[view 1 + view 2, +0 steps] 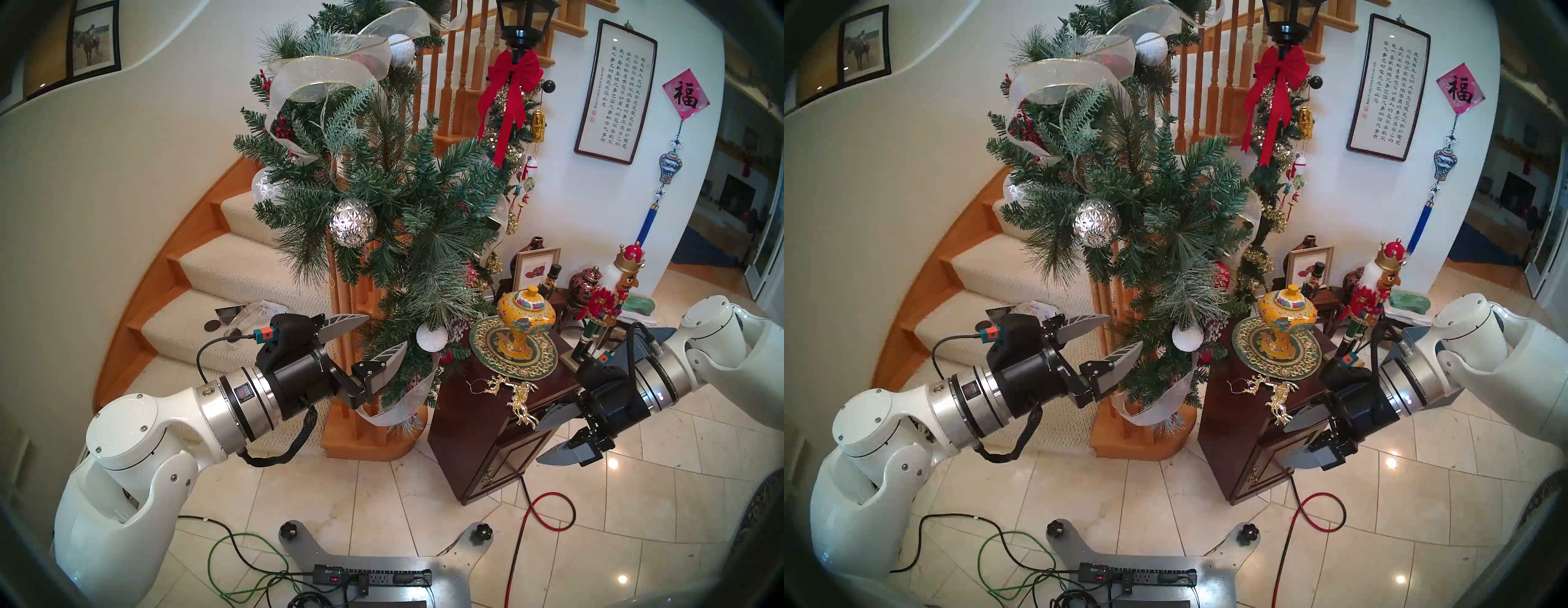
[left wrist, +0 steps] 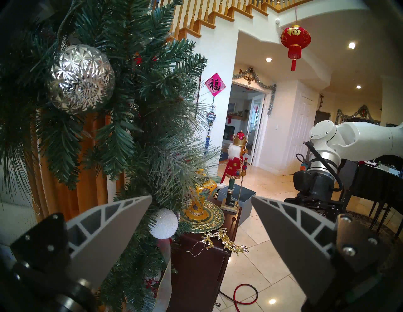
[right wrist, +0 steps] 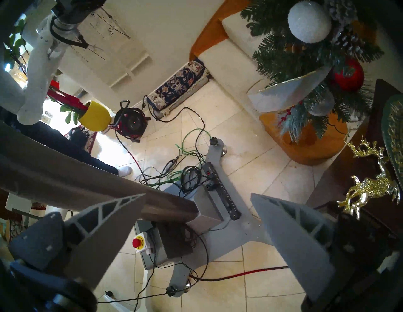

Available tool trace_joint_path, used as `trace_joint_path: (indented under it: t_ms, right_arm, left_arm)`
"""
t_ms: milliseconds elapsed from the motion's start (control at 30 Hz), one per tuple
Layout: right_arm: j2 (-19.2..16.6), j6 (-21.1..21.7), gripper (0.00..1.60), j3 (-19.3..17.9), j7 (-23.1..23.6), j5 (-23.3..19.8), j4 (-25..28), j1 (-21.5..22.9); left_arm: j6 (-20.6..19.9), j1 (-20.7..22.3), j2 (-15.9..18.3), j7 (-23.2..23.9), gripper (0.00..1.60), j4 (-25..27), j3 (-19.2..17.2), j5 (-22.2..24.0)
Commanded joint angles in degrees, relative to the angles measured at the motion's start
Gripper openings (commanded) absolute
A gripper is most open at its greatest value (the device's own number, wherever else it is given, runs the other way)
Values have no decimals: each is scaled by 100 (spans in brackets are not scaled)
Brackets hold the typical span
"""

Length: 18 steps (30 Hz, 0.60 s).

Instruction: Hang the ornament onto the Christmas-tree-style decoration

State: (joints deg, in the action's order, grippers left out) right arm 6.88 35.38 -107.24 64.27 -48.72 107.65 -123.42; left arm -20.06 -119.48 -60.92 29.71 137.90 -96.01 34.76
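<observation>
Nearest, my right hand (image 1: 547, 441): jaws spread, empty, beside the dark table (image 1: 466, 429). Next, gold reindeer ornament (image 1: 515, 392): draped over the table's front edge. Left hand (image 1: 384, 333): spread, empty, at the garland (image 1: 407, 204) beyond.

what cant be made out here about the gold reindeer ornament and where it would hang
- Reindeer ornament: lower end runs past the cabinet edge; the head views are too small to count figures.
- Right wrist view: frame edge cuts the ornament; its string loop is in frame, by the antlers.
- Garland: needles hide bare hanging twigs.
</observation>
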Motion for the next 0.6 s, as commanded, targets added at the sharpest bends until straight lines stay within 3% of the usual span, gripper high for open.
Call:
trace_joint_path:
  t_ms: [0, 167, 333, 567]
  right_arm:
    - [-9, 301, 160, -104, -363, 56, 85, 82]
    - [205, 543, 160, -212, -705, 79, 137, 112]
    - [321, 788, 160, -358, -989, 377, 280, 26]
    - [617, 1072, 160, -608, -1087, 678, 455, -139]
  left_arm:
    - [3, 2, 0, 1, 160, 33, -8, 1]
    - [3, 2, 0, 1, 160, 33, -8, 1]
    - [3, 2, 0, 1, 160, 34, -8, 1]
    - [3, 2, 0, 1, 160, 34, -8, 1]
